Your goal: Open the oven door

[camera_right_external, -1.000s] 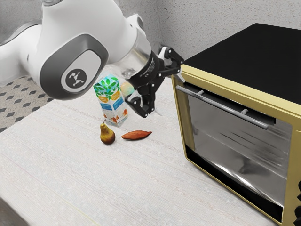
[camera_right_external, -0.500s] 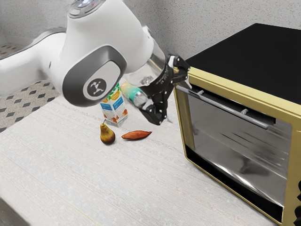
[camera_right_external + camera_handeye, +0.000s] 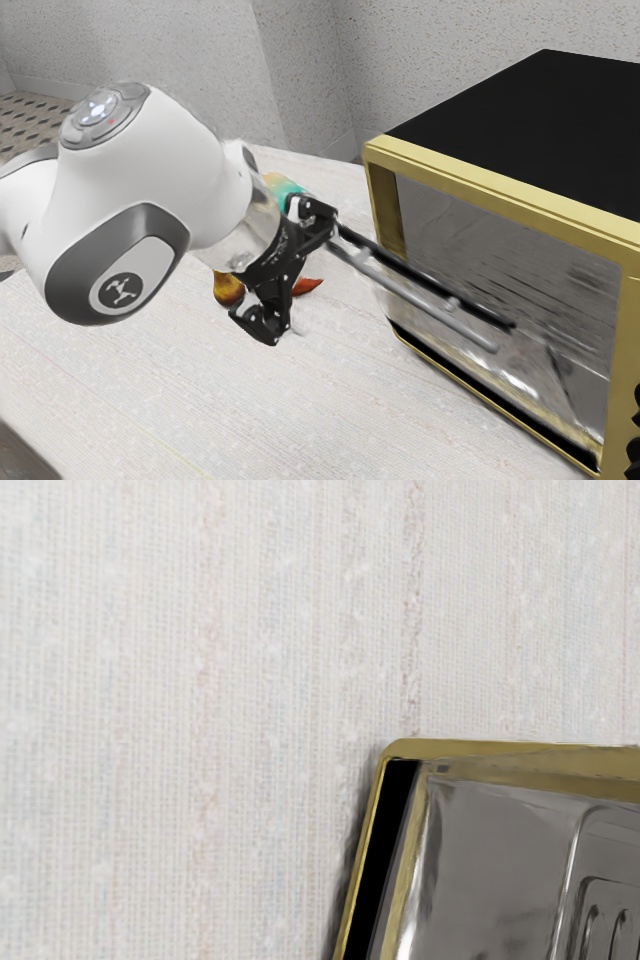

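Oven (image 3: 560, 130) ajar; door (image 3: 430, 279) tilted outward; claw (image 3: 311, 284) spread near handle (image 3: 400, 289)

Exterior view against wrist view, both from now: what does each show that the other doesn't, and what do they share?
Exterior: the open gripper beside one end of the handle, the partly lowered oven door, the oven's black top, a pear and an orange-red sweet potato.

Wrist: rounded outlines pressed into grey metal within the frame.

Both: the oven's gold frame and the pale, streaked table.
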### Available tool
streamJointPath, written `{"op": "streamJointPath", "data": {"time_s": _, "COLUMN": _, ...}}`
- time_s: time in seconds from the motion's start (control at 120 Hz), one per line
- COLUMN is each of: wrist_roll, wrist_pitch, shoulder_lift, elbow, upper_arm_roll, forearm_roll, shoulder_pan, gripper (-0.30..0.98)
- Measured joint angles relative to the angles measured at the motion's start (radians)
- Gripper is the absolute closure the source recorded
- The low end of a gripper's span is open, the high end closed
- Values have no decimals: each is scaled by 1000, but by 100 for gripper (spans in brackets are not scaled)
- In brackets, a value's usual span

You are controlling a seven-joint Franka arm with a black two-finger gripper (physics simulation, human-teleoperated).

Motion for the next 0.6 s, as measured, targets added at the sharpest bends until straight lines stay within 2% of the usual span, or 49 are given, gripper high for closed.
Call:
{"op": "streamJointPath", "data": {"time_s": 0.117, "wrist_roll": -9, "wrist_pitch": 29, "shoulder_lift": -186, "elbow": -162, "upper_arm_roll": -125, "forearm_roll": -38, "shoulder_pan": 159, "gripper": 0}}
{"op": "streamJointPath", "data": {"time_s": 0.15, "wrist_roll": -6, "wrist_pitch": 34, "shoulder_lift": -269, "elbow": -216, "upper_arm_roll": -185, "forearm_roll": -86, "shoulder_pan": 246, "gripper": 0}}
{"op": "streamJointPath", "data": {"time_s": 0.225, "wrist_roll": 18, "wrist_pitch": 29, "shoulder_lift": -458, "elbow": -291, "upper_arm_roll": -336, "forearm_roll": -241, "shoulder_pan": 498, "gripper": 0}}
{"op": "streamJointPath", "data": {"time_s": 0.267, "wrist_roll": 37, "wrist_pitch": -32, "shoulder_lift": -453, "elbow": -193, "upper_arm_roll": -343, "forearm_roll": -288, "shoulder_pan": 567, "gripper": 0}}
{"op": "streamJointPath", "data": {"time_s": 0.3, "wrist_roll": 71, "wrist_pitch": -121, "shoulder_lift": -360, "elbow": -17, "upper_arm_roll": -309, "forearm_roll": -276, "shoulder_pan": 589, "gripper": 1}}
{"op": "streamJointPath", "data": {"time_s": 0.317, "wrist_roll": 93, "wrist_pitch": -166, "shoulder_lift": -299, "elbow": 72, "upper_arm_roll": -270, "forearm_roll": -261, "shoulder_pan": 572, "gripper": 1}}
{"op": "streamJointPath", "data": {"time_s": 0.358, "wrist_roll": 153, "wrist_pitch": -275, "shoulder_lift": -143, "elbow": 265, "upper_arm_roll": -118, "forearm_roll": -216, "shoulder_pan": 435, "gripper": 0}}
{"op": "streamJointPath", "data": {"time_s": 0.4, "wrist_roll": 207, "wrist_pitch": -374, "shoulder_lift": -21, "elbow": 382, "upper_arm_roll": -40, "forearm_roll": -186, "shoulder_pan": 328, "gripper": 0}}
{"op": "streamJointPath", "data": {"time_s": 0.467, "wrist_roll": 286, "wrist_pitch": -499, "shoulder_lift": 93, "elbow": 466, "upper_arm_roll": 8, "forearm_roll": -150, "shoulder_pan": 226, "gripper": 0}}
{"op": "streamJointPath", "data": {"time_s": 0.525, "wrist_roll": 348, "wrist_pitch": -579, "shoulder_lift": 120, "elbow": 485, "upper_arm_roll": 23, "forearm_roll": -137, "shoulder_pan": 162, "gripper": 0}}
{"op": "streamJointPath", "data": {"time_s": 0.6, "wrist_roll": 419, "wrist_pitch": -653, "shoulder_lift": 128, "elbow": 469, "upper_arm_roll": 30, "forearm_roll": -123, "shoulder_pan": 139, "gripper": 0}}
